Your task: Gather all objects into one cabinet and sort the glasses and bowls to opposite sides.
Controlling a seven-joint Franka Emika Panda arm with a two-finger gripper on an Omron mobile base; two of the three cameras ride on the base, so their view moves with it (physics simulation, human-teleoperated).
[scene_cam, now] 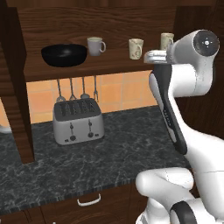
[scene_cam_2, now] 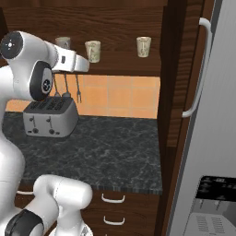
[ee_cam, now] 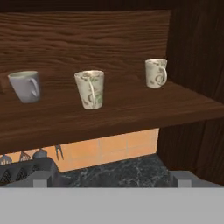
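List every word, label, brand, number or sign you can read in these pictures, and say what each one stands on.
No readable text anywhere.
Two cream cups: a faint mottled pattern, no lettering.
Grey mug: plain.
Black bowl: plain.
Toaster: round knobs and levers on its front, no markings that can be made out.
Black panel at the lower right of the right base view: rows of marks too small and blurred to read.
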